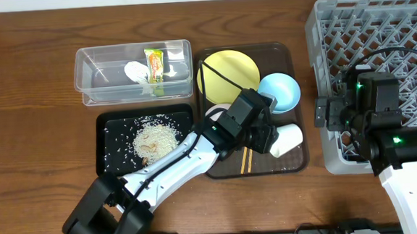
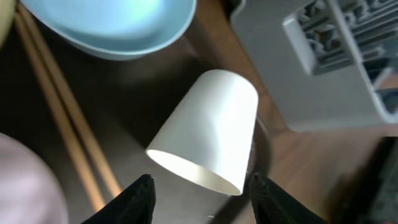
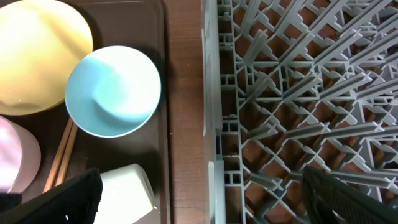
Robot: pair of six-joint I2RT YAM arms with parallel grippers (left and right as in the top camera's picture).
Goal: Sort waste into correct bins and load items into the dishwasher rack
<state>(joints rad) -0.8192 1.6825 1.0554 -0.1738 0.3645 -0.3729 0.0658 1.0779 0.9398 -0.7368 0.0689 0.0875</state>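
Nearest the left wrist camera: white cup (image 2: pixel 208 127) on its side on the brown serving tray (image 1: pixel 298 162), between my left gripper (image 2: pixel 204 196) fingers, which are spread and not touching it.

Waste looks sorted: wrapper (image 1: pixel 154 65) and tissue (image 1: pixel 134 71) in clear tub (image 1: pixel 90 81), rice (image 1: pixel 155 138) in black tray (image 1: pixel 104 167).

Rack (image 1: pixel 377 19) holds 0 dishes. Yellow plate (image 1: pixel 227 72), blue bowl (image 1: pixel 279 91), chopsticks (image 1: pixel 246 160) and cup are left to load.

Right gripper (image 3: pixel 205 205) spread, empty, at the rack edge.

In the overhead view the white left arm (image 1: pixel 186 158) is covering most of the round white bowl (image 1: pixel 214 114) and part of the wooden chopsticks (image 1: pixel 246 162); the large grey plastic lattice crate (image 1: pixel 377 19) is running off the right edge. The left wrist view's top edge is cutting the light blue bowl (image 2: pixel 118 25).
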